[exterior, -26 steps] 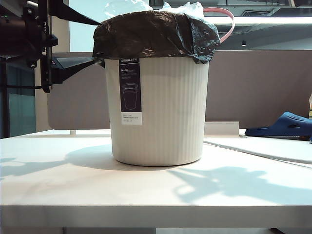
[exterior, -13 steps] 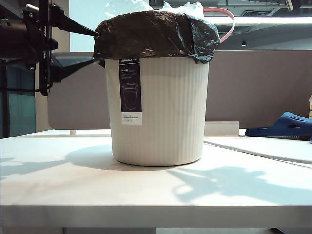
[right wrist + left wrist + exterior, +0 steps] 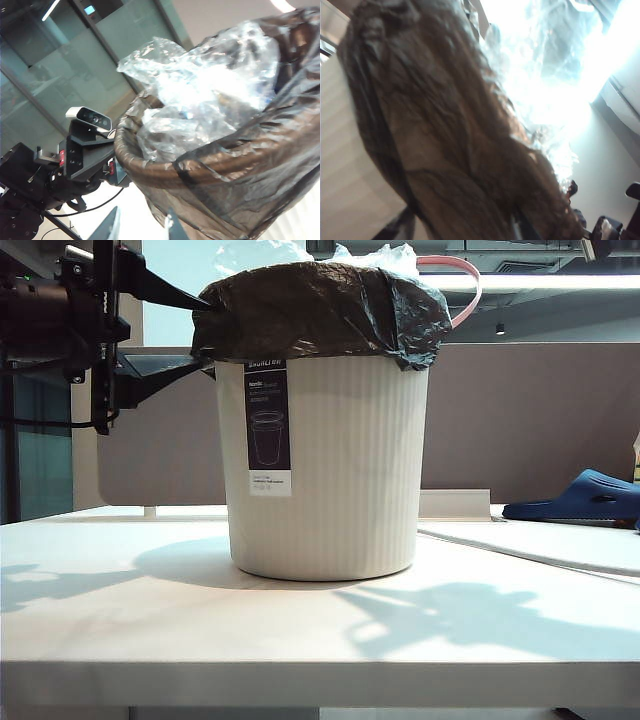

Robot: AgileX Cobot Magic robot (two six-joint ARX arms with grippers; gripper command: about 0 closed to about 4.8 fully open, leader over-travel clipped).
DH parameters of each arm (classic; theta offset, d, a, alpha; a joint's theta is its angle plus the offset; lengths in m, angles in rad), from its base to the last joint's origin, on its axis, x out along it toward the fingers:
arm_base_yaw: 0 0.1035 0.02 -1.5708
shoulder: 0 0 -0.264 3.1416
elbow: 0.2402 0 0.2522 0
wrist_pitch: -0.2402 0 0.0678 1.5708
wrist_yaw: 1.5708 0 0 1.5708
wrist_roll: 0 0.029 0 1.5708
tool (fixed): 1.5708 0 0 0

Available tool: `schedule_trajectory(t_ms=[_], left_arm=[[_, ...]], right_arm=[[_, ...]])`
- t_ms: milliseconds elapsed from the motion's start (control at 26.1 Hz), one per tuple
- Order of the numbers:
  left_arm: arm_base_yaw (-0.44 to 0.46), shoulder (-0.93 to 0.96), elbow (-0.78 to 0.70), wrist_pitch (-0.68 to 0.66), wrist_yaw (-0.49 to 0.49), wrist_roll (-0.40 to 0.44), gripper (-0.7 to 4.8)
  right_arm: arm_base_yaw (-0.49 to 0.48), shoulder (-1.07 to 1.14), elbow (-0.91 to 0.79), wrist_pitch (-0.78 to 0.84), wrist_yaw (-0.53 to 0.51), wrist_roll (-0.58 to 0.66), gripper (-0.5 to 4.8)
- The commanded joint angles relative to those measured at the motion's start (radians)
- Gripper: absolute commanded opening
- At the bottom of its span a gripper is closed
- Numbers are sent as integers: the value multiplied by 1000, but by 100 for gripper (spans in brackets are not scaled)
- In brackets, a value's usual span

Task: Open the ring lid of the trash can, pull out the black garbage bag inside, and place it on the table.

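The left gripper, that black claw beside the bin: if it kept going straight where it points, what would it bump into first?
Probably the black garbage bag folded over the trash can rim: the left gripper already has its fingertips at that fold.

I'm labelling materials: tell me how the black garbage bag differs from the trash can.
The black garbage bag is glossy, crinkled and dark; the trash can is matte, cream-white and evenly ribbed. The bag is limp film draped over the rim; the can is rigid, standing upright on the table. Only the can bears a label.

Crumpled clear plastic point(image 3: 200, 95) fills the black garbage bag point(image 3: 250, 180), folded over the trash can's rim; the left pincer point(image 3: 107, 167) reaches the bag's edge.
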Motion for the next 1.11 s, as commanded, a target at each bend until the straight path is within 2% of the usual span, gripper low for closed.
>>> schedule_trajectory(t_ms=[38, 153, 268, 345, 421, 460, 536, 613, 651, 728, 1111], left_arm=[[-5, -1, 2, 13, -5, 8, 229], [-13, 2, 2, 13, -5, 9, 122], [-13, 2, 2, 13, -5, 13, 112], [-13, 2, 2, 14, -5, 13, 61], [-13, 2, 2, 14, -5, 12, 47], [-13, 2, 2, 14, -5, 12, 47], [-14, 2, 2, 14, -4, 13, 37], [-14, 2, 2, 14, -4, 12, -6], [-14, 2, 2, 16, -4, 12, -6], [-14, 2, 2, 18, 0, 12, -6], [-18, 2, 2, 24, 32, 11, -6]], right_arm=[[0, -3, 1, 10, -2, 2, 112], [0, -3, 1, 5, -2, 2, 112], [0, 6, 1, 6, 44, 91, 113], [6, 16, -15, 29, 97, 206, 115], [17, 21, -68, 117, 131, 336, 118], [36, 25, -115, 176, 167, 419, 143], [63, 32, -188, 286, 214, 500, 182], [74, 60, -254, 455, 216, 580, 186], [80, 76, -273, 514, 219, 614, 189], [99, 123, -296, 599, 236, 657, 245], [180, 294, -298, 740, 343, 742, 249]])
